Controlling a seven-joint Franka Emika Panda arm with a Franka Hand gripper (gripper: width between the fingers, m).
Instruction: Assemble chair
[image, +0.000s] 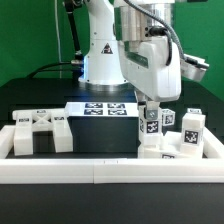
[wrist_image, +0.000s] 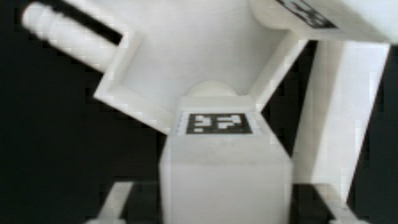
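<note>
In the exterior view my gripper hangs over the right half of the table, shut on an upright white chair part that bears a marker tag. The wrist view shows that tagged part filling the gap between my fingers, with my gripper closed on its sides. Behind it lies a larger white angled chair piece. More tagged white chair parts stand at the exterior view's right, one low in front. A blocky white chair piece sits at the exterior view's left.
The marker board lies flat behind the parts, in front of the arm's base. A long low white border rail runs along the front and up both sides. The table is black.
</note>
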